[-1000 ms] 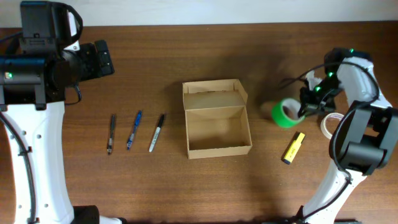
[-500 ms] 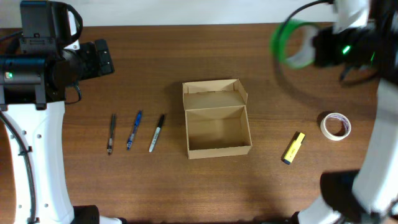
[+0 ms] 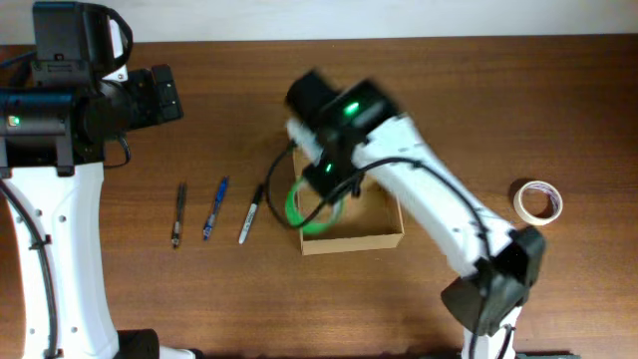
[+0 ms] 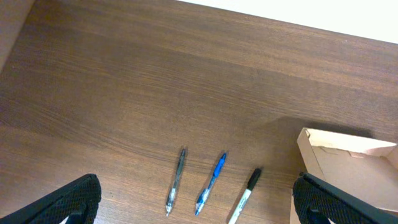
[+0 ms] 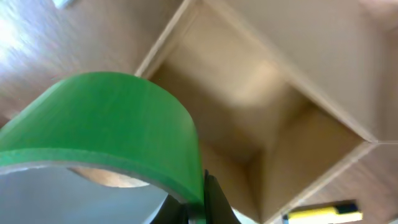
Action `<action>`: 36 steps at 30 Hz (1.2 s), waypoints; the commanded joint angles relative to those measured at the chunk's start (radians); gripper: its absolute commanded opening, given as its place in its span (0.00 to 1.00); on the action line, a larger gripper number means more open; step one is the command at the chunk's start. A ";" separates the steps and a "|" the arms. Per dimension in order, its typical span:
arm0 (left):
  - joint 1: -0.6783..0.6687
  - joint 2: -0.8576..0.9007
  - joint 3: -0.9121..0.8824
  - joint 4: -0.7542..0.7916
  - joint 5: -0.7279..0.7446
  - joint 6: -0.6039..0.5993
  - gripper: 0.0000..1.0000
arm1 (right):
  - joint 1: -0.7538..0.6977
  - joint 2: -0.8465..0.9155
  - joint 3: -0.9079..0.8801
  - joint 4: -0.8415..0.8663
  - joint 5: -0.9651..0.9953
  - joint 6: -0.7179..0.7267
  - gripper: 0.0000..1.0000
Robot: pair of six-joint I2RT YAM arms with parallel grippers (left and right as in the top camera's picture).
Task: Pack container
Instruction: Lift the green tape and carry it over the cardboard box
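Observation:
The container [image 3: 367, 239] is an open tan cardboard box at the table's middle, its flap folded back. My right gripper [image 3: 327, 184] is shut on the wall of a green tape roll [image 3: 299, 211] and holds it over the box's left side. In the right wrist view the green roll [image 5: 106, 112] fills the left, pinched at my gripper [image 5: 198, 208], with the box's inside wall [image 5: 292, 155] beneath. My left gripper [image 4: 208, 205] is open above the table left of the box [image 4: 348, 155], and nothing lies between its fingers [image 4: 74, 202].
Three pens lie in a row left of the box: a dark one [image 3: 178, 213], a blue one [image 3: 215, 207] and a black-capped marker [image 3: 251, 211]. A white tape roll [image 3: 538, 201] sits at the right. A yellow highlighter [image 5: 320, 213] lies right of the box.
My right arm has swung from the far right across the table, carrying the green tape roll to above the box. The left arm has not moved.

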 commanded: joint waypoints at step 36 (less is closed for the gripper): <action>0.003 0.007 0.014 -0.005 0.036 0.039 0.99 | -0.188 -0.038 -0.283 0.162 0.010 -0.036 0.04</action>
